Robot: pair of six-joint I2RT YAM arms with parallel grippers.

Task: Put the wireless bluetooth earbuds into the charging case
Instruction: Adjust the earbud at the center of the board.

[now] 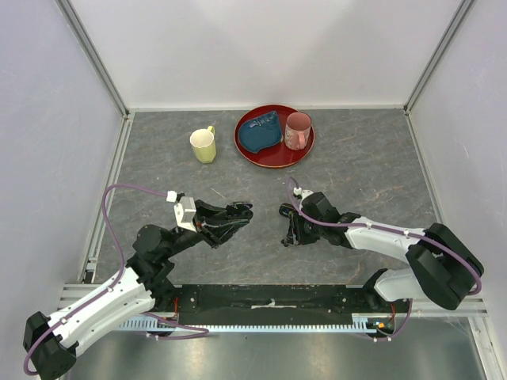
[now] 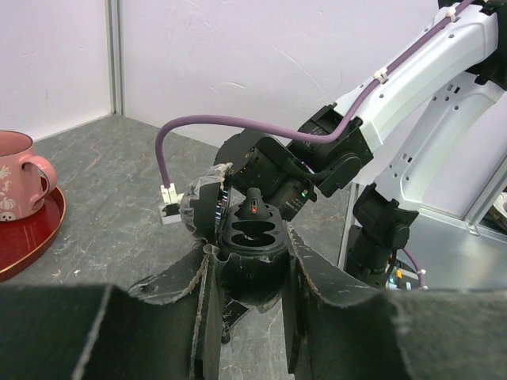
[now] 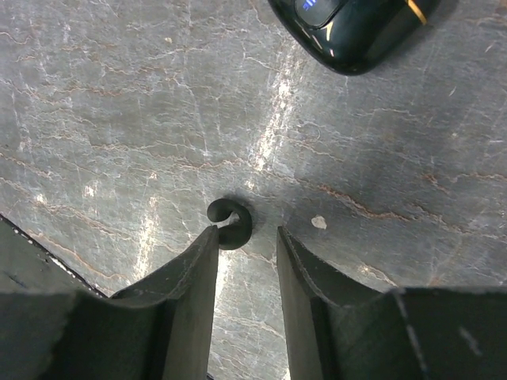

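We find the left arm stretched from its base well above the grey marbled table [image 1: 356, 174], forearm near level. The left gripper [image 1: 239, 211] lies on the near side of the round red glossy tray [image 1: 273, 161], a little to its left. Its jaws are pinched on an open matt black charging case [image 2: 253, 241], gripped by its flanks with the hollow facing the wrist camera. A small black part with a red dot stands at the far rim of the held case. We cannot tell whether it is an earbud.

The right arm is bent at the elbow with the wrist turned down. The right gripper [image 1: 288, 235] points at the table on the near side of the tray, apart from the left gripper. Its jaws are spread with nothing between them. One tiny black comma-shaped earbud [image 3: 230, 224] lies flat on the table at the mouth of that gap, touching the tip of one finger [image 3: 190, 293].

Count:
- Earbuds: one certain.
- Cases: two. The second is a glossy black oval case [image 3: 356, 28] on the table near that earbud, with a blue glint and a gold mark. Its bearing from the tray we cannot tell.
- Mugs: two. A pale yellow mug [image 1: 203, 146] stands just left of the tray and a pink mug [image 1: 298, 131] stands on it.
- One dark blue bean-shaped item [image 1: 260, 134] also lies on the tray, material not discernible.

The finger pads are dark and felt-like, with frayed edges.
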